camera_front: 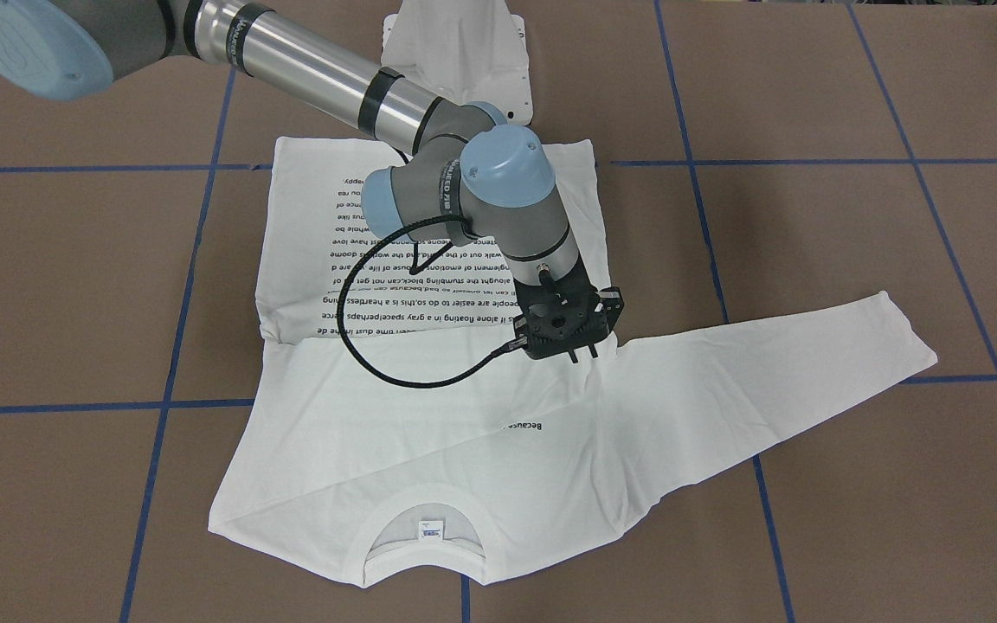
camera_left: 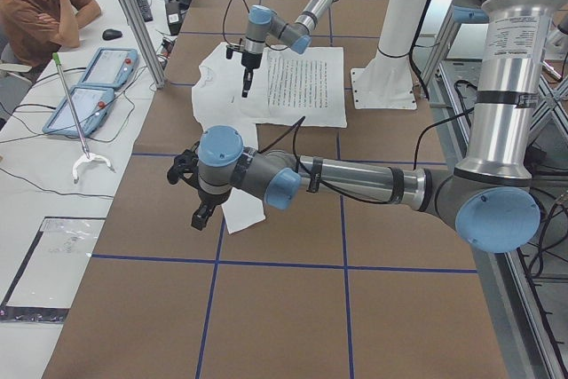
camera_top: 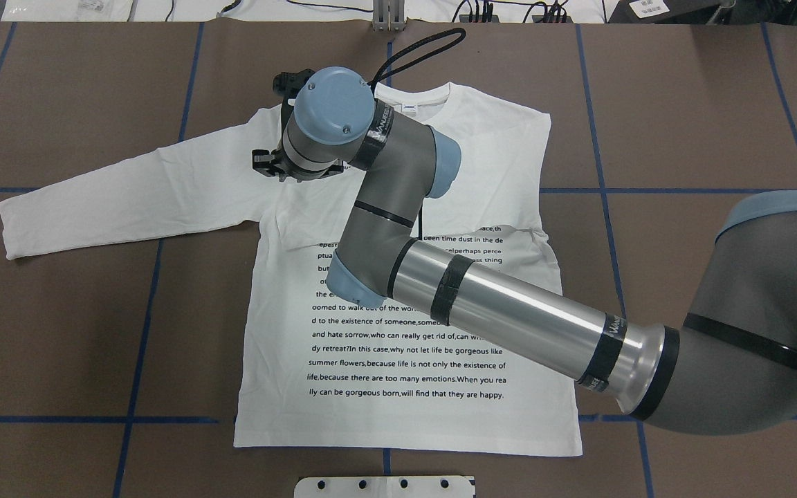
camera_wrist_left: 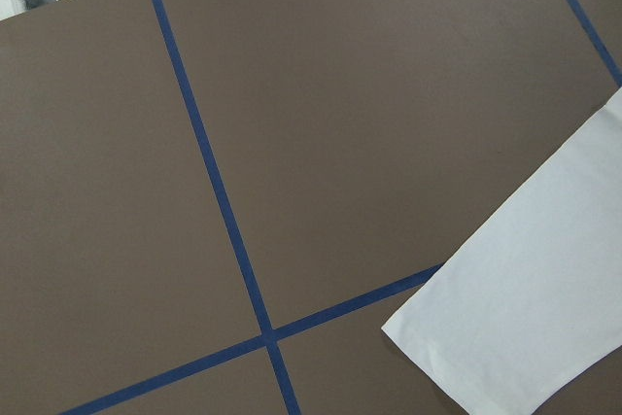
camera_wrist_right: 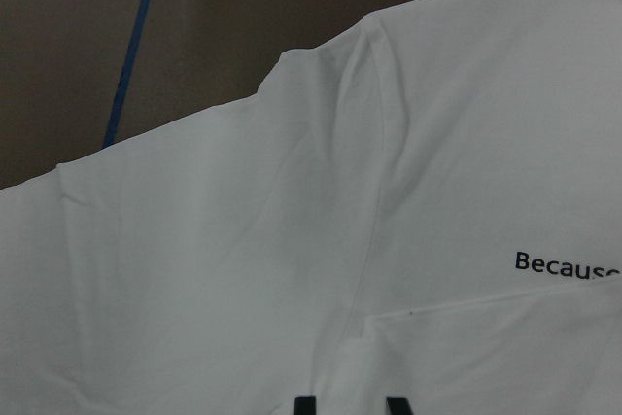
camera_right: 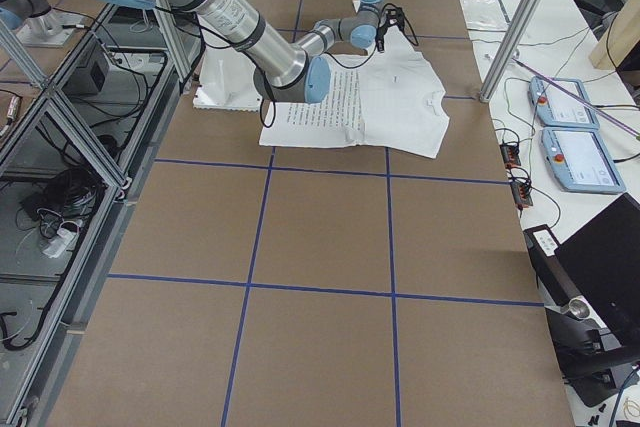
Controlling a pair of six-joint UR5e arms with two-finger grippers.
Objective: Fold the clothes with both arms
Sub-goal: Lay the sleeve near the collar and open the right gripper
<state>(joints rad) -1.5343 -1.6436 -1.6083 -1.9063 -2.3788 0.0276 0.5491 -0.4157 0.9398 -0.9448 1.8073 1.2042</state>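
Brown worktop (camera_top: 59, 332), crossed by blue tape lines (camera_top: 94, 419), carries the shirt (camera_top: 398, 415), which lies flat with the text side up and the collar (camera_front: 425, 509) away from the robot. One sleeve (camera_top: 129, 194) stretches out flat toward the robot's left. Right gripper (camera_front: 581, 355) points down at the shoulder beside that sleeve, its fingers (camera_wrist_right: 304, 403) a narrow gap apart above the cloth. Left gripper (camera_left: 199, 217) hangs above the sleeve's cuff (camera_wrist_left: 505, 337); I cannot tell how its fingers stand.
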